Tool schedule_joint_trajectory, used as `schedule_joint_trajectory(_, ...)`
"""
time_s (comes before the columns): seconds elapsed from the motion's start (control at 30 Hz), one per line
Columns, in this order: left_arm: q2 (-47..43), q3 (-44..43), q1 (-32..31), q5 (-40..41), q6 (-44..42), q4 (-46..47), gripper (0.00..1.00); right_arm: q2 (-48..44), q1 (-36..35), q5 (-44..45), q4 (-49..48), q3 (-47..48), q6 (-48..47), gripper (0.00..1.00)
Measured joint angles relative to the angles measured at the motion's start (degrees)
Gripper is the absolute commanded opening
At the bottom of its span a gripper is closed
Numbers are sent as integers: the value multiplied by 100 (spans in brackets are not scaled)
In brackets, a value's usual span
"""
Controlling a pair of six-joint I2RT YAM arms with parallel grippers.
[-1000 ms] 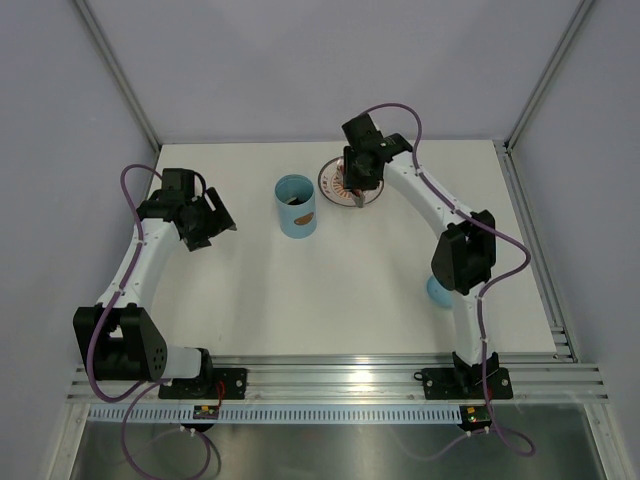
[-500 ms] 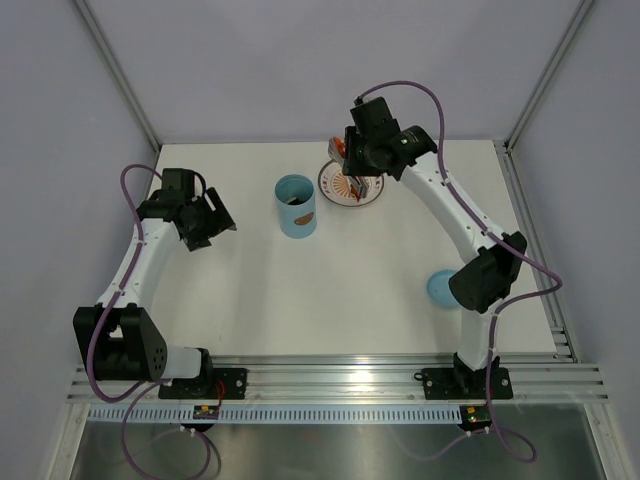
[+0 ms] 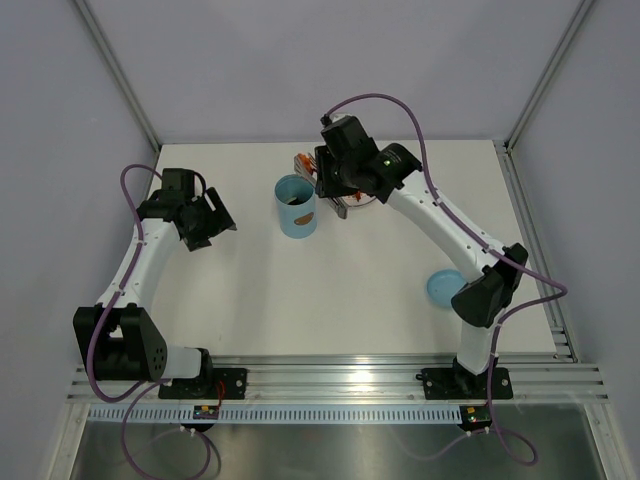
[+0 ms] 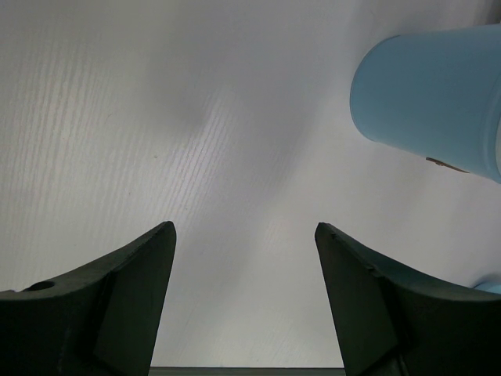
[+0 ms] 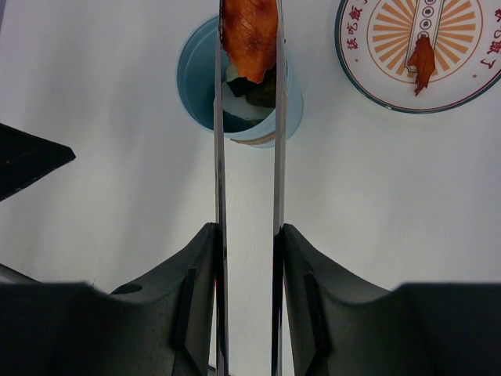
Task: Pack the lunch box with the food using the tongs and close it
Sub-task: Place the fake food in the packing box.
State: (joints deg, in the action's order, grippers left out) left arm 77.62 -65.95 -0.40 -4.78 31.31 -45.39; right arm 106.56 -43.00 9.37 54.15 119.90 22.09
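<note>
Right gripper [image 5: 246, 235]: clenched on the tongs [image 5: 218, 157]. My wrist view shows both black fingers [image 5: 196, 274] pressing the two silver arms from outside, so the arms run nearly parallel.
Tongs: they reach forward from the right gripper, tips pinching a red-orange food piece [image 5: 249, 31].
Red-orange food piece: held up off the table [image 3: 350, 290]. In the right wrist view it lines up with the far rim of the lunch box [image 5: 200, 86]; in the top view it sits at the box's back edge. I cannot tell whether it is directly over the opening.
Lunch box: upright and open near the middle of the table, between my two arms. I see dark and pale food [image 5: 254, 92] lying inside.
Plate [image 5: 354, 70]: red-patterned rim, just right of the lunch box, with one more red-orange bit [image 5: 423, 59] lying on it.
Lid [image 3: 441, 288]: flat on the table, well apart from the box, beside the right arm's elbow.
Left gripper [image 4: 244, 227]: released, fingers spread wide with nothing between them, hovering left of the lunch box and facing its blue side.
</note>
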Motion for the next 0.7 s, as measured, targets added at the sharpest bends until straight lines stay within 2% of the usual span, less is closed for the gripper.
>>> schedule_joint_trajectory(0.37,0,0,0,-22,0,2,76,319,-92,-105,87,-81,-4,16)
schedule_joint_trajectory(0.47,0,0,0,-22,0,2,76,398,-122,-160,127,-81,-7,26)
schedule_joint_trajectory(0.53,0,0,0,-22,0,2,76,442,-138,-195,144,-81,-11,39)
schedule_joint_trajectory(0.63,0,0,0,-20,0,2,76,474,-149,-201,151,-81,-28,47)
schedule_joint_trajectory(0.7,0,0,0,-22,0,2,76,483,-153,-201,151,-79,-39,48)
